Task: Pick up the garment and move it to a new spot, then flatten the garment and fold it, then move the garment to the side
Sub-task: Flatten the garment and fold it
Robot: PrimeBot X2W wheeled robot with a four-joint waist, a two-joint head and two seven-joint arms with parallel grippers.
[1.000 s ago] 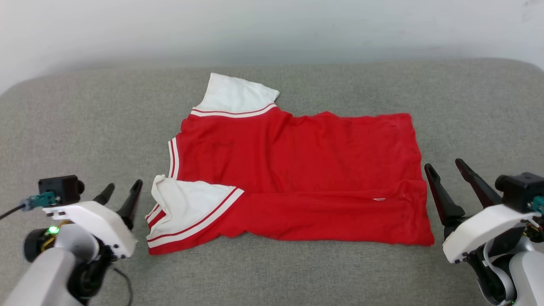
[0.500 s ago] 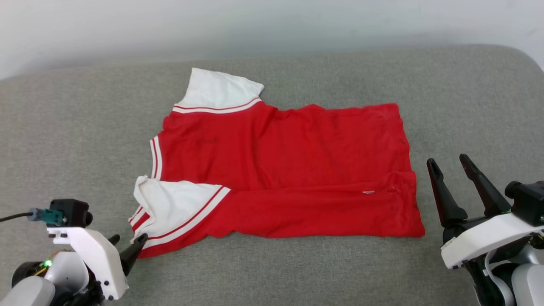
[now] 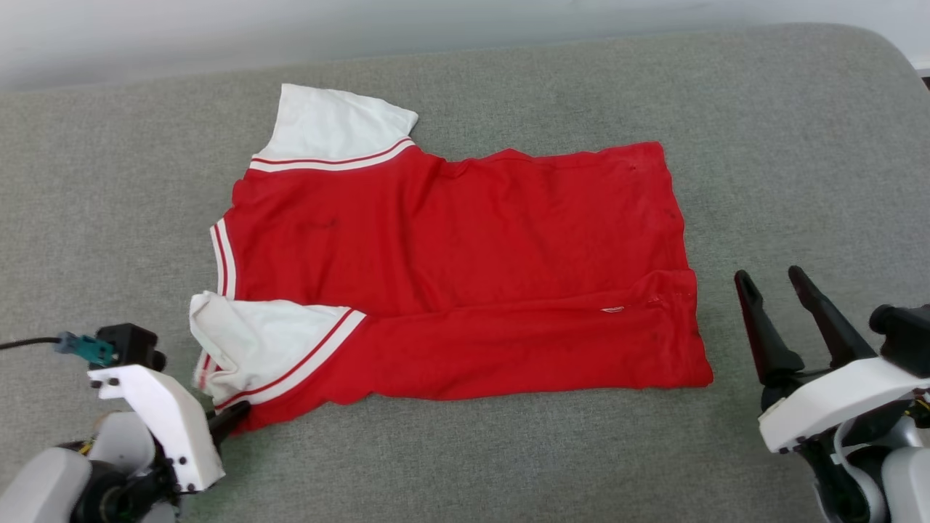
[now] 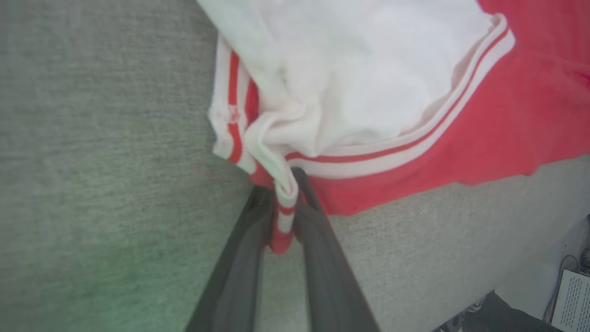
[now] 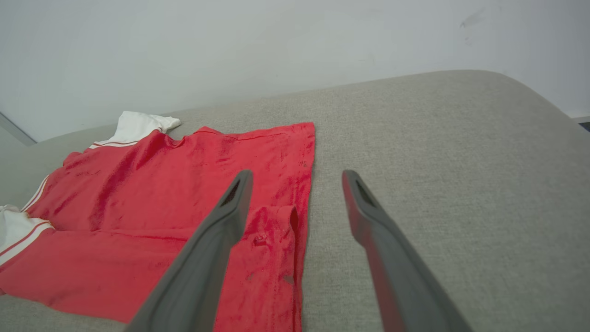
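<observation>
The garment [image 3: 450,247], a red shirt with white sleeves and striped trim, lies spread flat on the grey cushion [image 3: 109,181], its lower edge folded up over the body. No print shows on the upward face. My left gripper [image 3: 234,416] is at the garment's near-left corner. In the left wrist view this gripper [image 4: 283,186] is shut on the bunched striped trim of the garment [image 4: 368,92] by the white sleeve. My right gripper [image 3: 769,274] stands open just right of the hem, touching nothing. In the right wrist view it [image 5: 297,177] hovers over the hem edge of the garment [image 5: 161,184].
The grey cushion [image 5: 438,161] stretches wide on every side of the shirt, with a pale wall [image 5: 276,46] behind it. Past the cushion's edge in the left wrist view, a printed paper [image 4: 569,299] lies on the floor.
My left gripper dropped to the garment's near-left corner and closed on the sleeve trim. The head camera tilted down, shifting the whole picture. The right gripper stayed open in place.
</observation>
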